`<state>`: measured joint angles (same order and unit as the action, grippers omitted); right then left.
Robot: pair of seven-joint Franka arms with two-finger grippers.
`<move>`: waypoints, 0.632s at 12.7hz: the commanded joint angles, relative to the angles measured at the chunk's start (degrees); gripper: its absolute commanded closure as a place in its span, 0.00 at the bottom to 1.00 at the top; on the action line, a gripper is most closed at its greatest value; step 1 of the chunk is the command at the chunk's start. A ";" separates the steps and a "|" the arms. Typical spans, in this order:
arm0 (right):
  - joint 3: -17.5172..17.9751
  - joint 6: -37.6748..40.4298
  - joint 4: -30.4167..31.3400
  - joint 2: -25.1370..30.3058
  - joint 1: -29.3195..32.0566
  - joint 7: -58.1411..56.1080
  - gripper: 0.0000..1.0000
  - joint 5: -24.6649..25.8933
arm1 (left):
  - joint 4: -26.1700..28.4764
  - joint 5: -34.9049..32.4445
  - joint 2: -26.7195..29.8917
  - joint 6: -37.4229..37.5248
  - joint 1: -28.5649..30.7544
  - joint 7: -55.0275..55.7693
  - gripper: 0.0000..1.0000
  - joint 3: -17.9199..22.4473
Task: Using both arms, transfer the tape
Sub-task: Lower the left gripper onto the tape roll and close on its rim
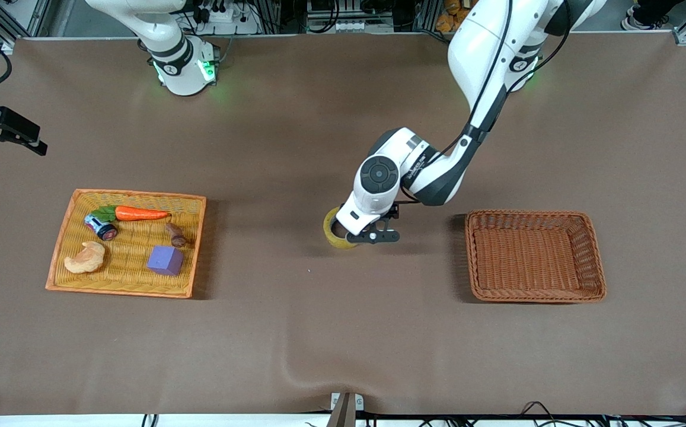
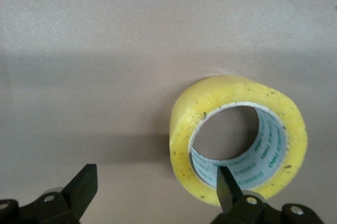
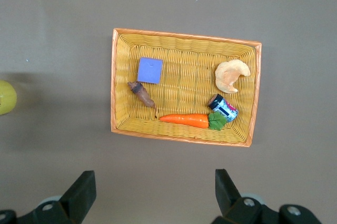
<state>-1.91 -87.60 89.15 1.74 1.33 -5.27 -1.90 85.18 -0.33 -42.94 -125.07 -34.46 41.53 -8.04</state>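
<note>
The tape (image 1: 335,235) is a yellow roll lying flat on the brown table mat, midway between the two baskets. My left gripper (image 1: 359,236) is down at it and open. In the left wrist view the tape (image 2: 210,95) shows its grey-white core, and one fingertip (image 2: 224,182) sits in front of the core's hole. The other fingertip (image 2: 87,179) stands well apart over bare mat, so nothing is gripped by the left gripper (image 2: 156,170). My right gripper (image 3: 155,182) hangs open and empty high over the table, looking down on the tray, with the tape (image 3: 5,97) at the view's edge.
A flat orange-yellow wicker tray (image 1: 64,234) toward the right arm's end holds a carrot (image 1: 138,213), a purple cube (image 1: 165,260), a croissant toy (image 1: 86,258), a small can (image 1: 101,228) and a brown piece (image 1: 175,235). A brown wicker basket (image 1: 594,255) sits toward the left arm's end.
</note>
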 commanded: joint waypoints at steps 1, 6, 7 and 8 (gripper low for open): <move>0.06 0.85 0.06 0.28 -0.27 0.79 0.00 0.58 | -1.60 0.77 -2.40 -3.75 0.01 -1.45 0.00 0.39; 0.06 3.23 -0.29 0.19 -0.18 0.96 0.00 0.49 | -2.13 0.51 -4.52 -8.17 -0.17 -1.19 0.00 0.48; 0.06 3.58 -0.20 0.19 -0.18 0.96 0.00 0.49 | -2.04 0.33 -4.60 -8.17 -0.08 -1.19 0.00 0.57; 0.06 3.67 -0.20 0.19 -0.18 1.05 0.00 0.40 | -2.04 0.33 -4.61 -8.08 0.01 -1.45 0.24 0.57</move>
<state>-1.90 -84.74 89.17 1.73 1.33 -5.17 -1.87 84.46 -0.33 -46.86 -133.18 -34.43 41.53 -7.80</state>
